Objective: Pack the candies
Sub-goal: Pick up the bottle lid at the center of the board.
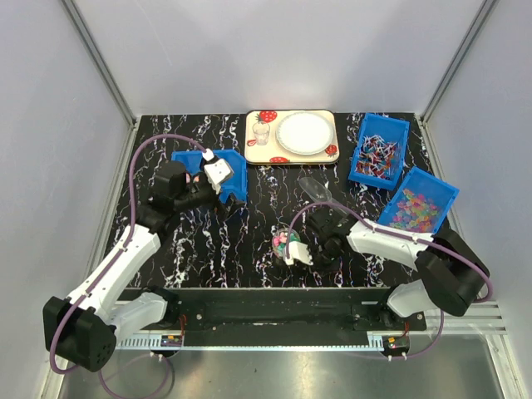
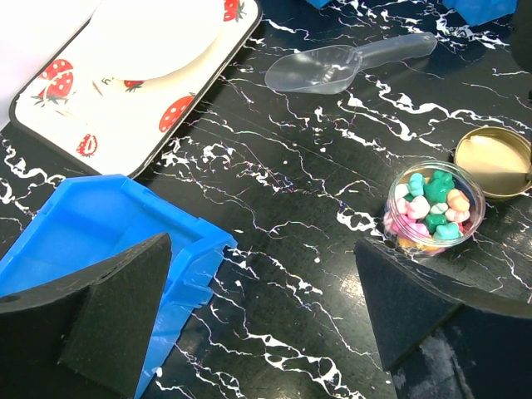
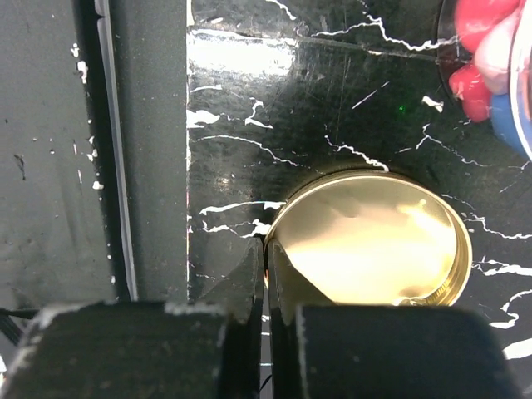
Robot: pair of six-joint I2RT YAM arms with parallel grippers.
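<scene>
The packing looked mostly done: the candies point(image 2: 432, 208) sat heaped to the brim in a small clear jar point(image 2: 391, 224) standing near the middle of the table, toward its 6 o'clock edge in the top view. The jar was uncovered; its gold lid point(image 3: 374, 241) lay hollow side up on the tabletop just beside it, at about 2 o'clock from the jar in the left wrist view. The right gripper point(image 3: 266, 270) had its jaws pressed together at the lid's 9 o'clock edge in its own camera, apparently pinching the thin rim, though the lid was not yet lifted. The left gripper point(image 2: 266, 312) hung with its jaws spread fully wide and nothing between them, over a blue bin point(image 2: 75, 241) well apart from the jar at roughly 10 o'clock. A clear scoop point(image 2: 332, 66) lay unused at about 1 o'clock of the jar. What remained, by my reckoning, was raising the lid, turning it over and closing the jar.
</scene>
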